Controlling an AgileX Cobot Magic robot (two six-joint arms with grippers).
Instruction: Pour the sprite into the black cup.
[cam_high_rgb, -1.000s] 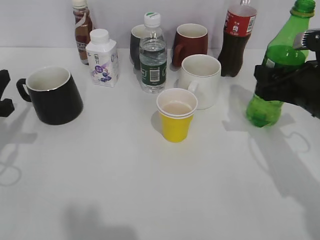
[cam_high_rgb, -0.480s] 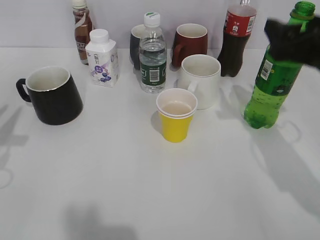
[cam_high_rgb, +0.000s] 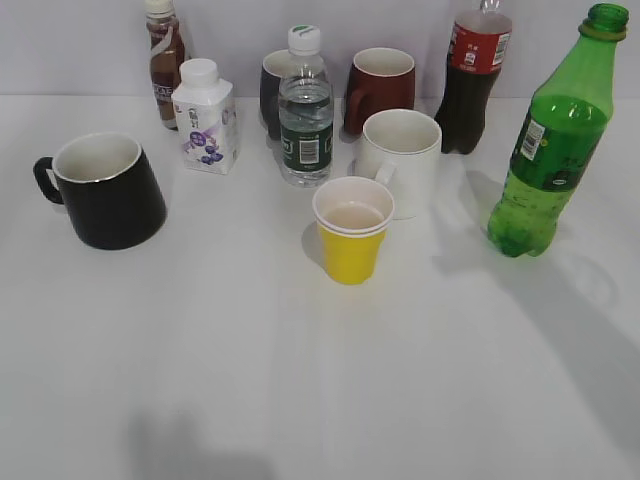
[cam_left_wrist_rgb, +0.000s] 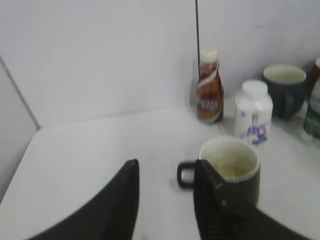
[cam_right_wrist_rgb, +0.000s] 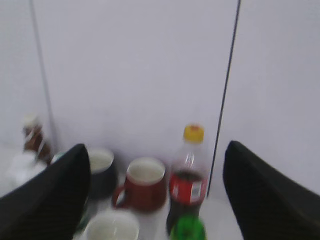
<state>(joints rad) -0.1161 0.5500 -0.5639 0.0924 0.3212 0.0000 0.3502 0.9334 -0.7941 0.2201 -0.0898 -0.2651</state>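
The sprite (cam_high_rgb: 551, 140), a tall green bottle without a cap, stands upright at the right of the table. Its green top shows at the bottom of the right wrist view (cam_right_wrist_rgb: 187, 230). The black cup (cam_high_rgb: 107, 191) stands at the left with its handle pointing left. In the left wrist view the black cup (cam_left_wrist_rgb: 235, 167) sits just behind my right finger. My left gripper (cam_left_wrist_rgb: 167, 165) is open and empty. My right gripper (cam_right_wrist_rgb: 156, 147) is open wide and empty, above the sprite. Neither gripper shows in the exterior view.
A yellow paper cup (cam_high_rgb: 350, 232) and a white mug (cam_high_rgb: 402, 160) stand mid-table. Behind them are a water bottle (cam_high_rgb: 305, 108), a white carton bottle (cam_high_rgb: 205, 118), a brown drink bottle (cam_high_rgb: 163, 60), a dark grey mug (cam_high_rgb: 270, 92), a dark red mug (cam_high_rgb: 382, 88) and a cola bottle (cam_high_rgb: 473, 85).
My right gripper let go of the sprite, rose along it and left the exterior view. The sprite now stands free. My left gripper also left the exterior view at the left edge.
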